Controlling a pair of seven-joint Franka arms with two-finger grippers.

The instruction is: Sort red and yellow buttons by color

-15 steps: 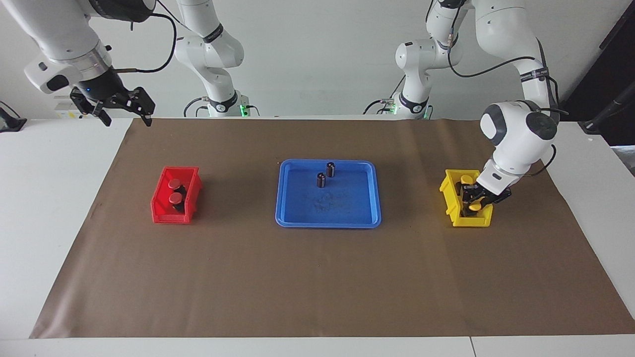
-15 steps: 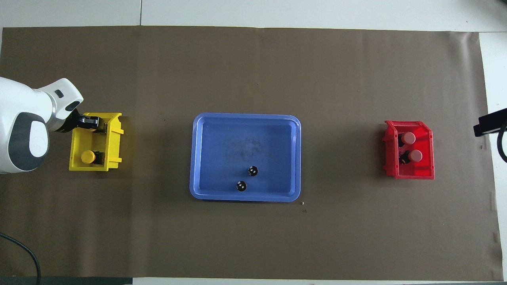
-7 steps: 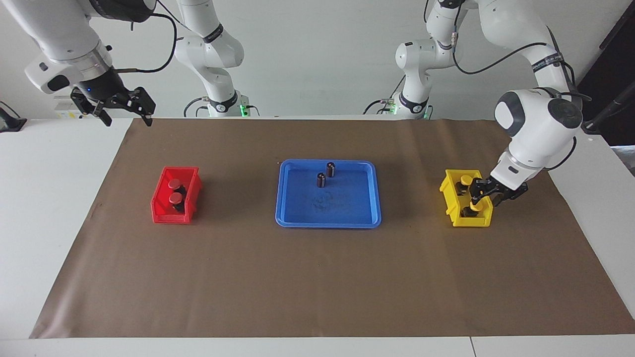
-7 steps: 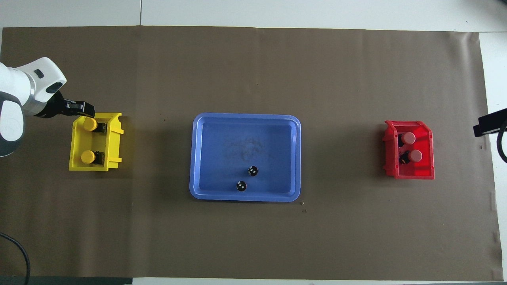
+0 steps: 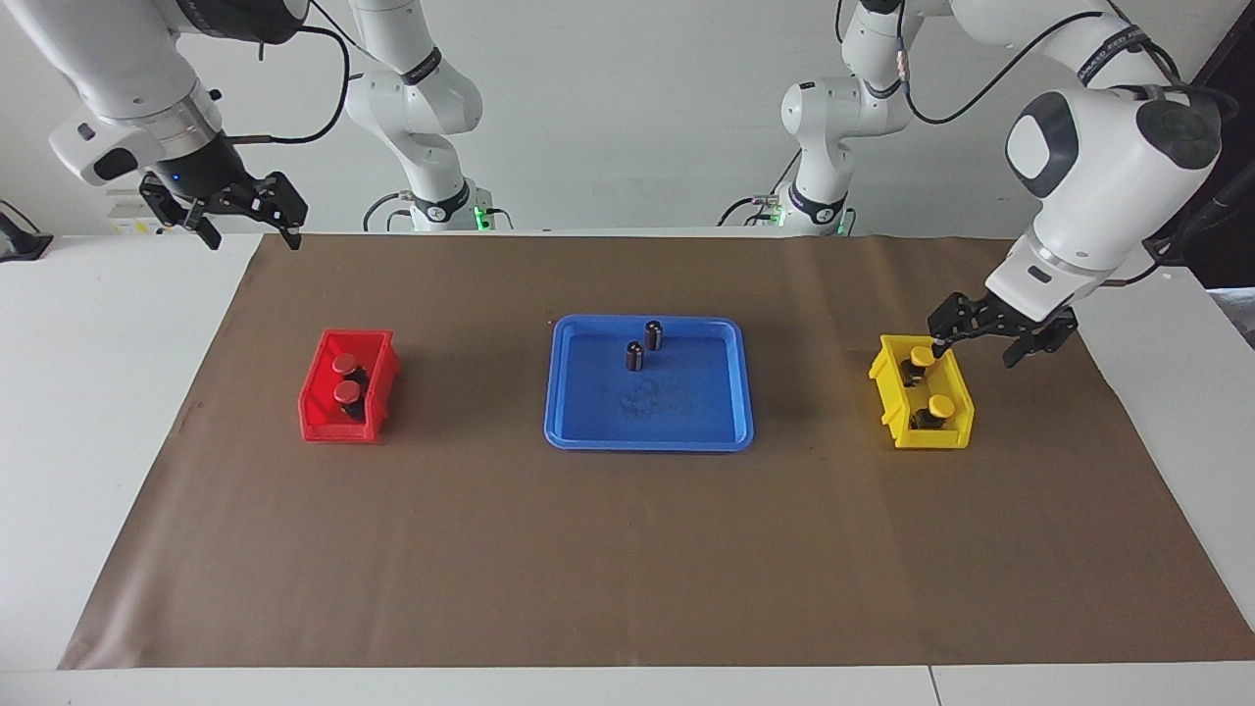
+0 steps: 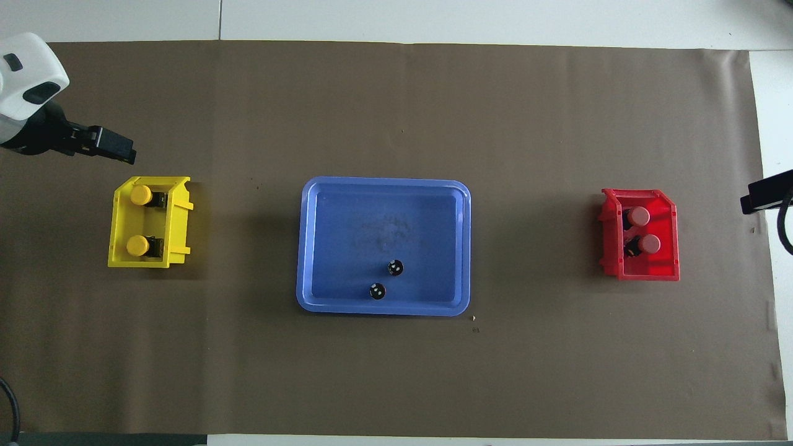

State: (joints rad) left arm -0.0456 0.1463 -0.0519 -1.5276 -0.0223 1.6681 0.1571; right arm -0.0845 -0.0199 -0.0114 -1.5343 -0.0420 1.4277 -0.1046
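Facing view: left gripper (image 5: 975, 342) jaws open (empty) above yellow buttons (image 5: 929, 382); right unclear.

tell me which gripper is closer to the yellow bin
Left. The left gripper hangs open just above the yellow bin; the right gripper waits at the right arm's end.

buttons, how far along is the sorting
It looks finished. Both red buttons sit in the red bin, and both yellow buttons sit in the yellow bin. Nothing is in hand: the left pincer is open and empty in the air by the yellow bin, while the right pincer waits open at its end of the table. The blue tray holds only two dark capless cylinders.
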